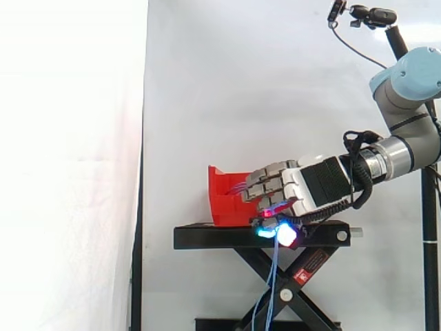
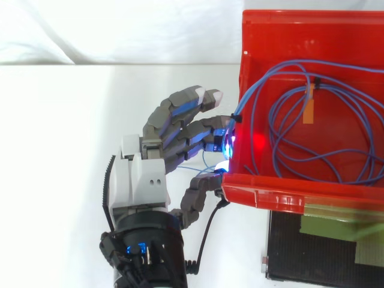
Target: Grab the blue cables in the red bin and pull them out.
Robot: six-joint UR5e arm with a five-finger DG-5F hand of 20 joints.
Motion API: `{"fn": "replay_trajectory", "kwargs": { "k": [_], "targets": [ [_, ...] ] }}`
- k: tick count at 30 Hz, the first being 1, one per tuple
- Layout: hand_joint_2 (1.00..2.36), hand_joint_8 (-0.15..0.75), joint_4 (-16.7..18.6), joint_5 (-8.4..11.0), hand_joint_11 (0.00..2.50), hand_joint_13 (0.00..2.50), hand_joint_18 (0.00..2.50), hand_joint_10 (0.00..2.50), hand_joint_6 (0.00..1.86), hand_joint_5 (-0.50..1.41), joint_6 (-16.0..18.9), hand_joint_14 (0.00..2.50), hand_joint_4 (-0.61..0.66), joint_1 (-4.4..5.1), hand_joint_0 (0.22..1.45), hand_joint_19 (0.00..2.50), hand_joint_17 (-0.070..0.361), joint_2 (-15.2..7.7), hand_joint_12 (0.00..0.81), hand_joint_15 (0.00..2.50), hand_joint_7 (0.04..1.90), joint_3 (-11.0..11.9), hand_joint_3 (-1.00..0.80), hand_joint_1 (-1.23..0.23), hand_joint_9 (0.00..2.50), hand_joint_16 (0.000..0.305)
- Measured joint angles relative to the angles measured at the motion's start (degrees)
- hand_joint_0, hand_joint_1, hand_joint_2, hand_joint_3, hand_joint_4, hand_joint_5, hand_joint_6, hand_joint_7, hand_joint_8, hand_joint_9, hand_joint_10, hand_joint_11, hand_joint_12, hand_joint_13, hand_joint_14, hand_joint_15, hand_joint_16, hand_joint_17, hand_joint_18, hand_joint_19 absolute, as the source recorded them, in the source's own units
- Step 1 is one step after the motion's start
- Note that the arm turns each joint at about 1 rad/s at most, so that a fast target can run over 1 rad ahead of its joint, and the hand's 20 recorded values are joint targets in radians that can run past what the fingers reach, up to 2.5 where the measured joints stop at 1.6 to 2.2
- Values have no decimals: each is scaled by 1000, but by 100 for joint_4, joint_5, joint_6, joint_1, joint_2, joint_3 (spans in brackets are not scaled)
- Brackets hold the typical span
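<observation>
The hand (image 2: 147, 180) sits at the 9 o'clock side of the red bin (image 2: 270, 36), fingers curled against the bin's near rim and apparently closed on a strand of the blue cables (image 2: 247, 95) where it climbs over that rim. Most of the cable lies coiled in loose, overlapping loops on the bin floor, toward 3 o'clock from the hand. In the side view a few blue strands (image 1: 273, 276) hang from the glowing fingertips (image 1: 286, 236) toward 6 o'clock, past the edge of the black stand (image 1: 207, 238). The hold looks thin: only a strand or two seem caught, so they could slip through the pads once the coil's weight comes on. The loops cross one another and carry an orange tag (image 2: 308, 111), and either could snag on the rim. If that happens, a pull toward 9 o'clock would probably drag or tip the bin off the stand rather than free the cable.
</observation>
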Motion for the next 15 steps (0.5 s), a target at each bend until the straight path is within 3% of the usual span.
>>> {"fn": "replay_trajectory", "kwargs": {
  "k": [8,15],
  "targets": [
    [1000,213,0,0,555,852,605,23,29,1176,3,18,98,14,898,575,77,0,279,445,947,0,-1000,-819,1187,34],
    [1000,221,-9,-21,552,860,609,23,125,1151,16,19,116,45,910,575,77,1,282,455,902,0,-1000,-803,1192,34]
  ]
}}
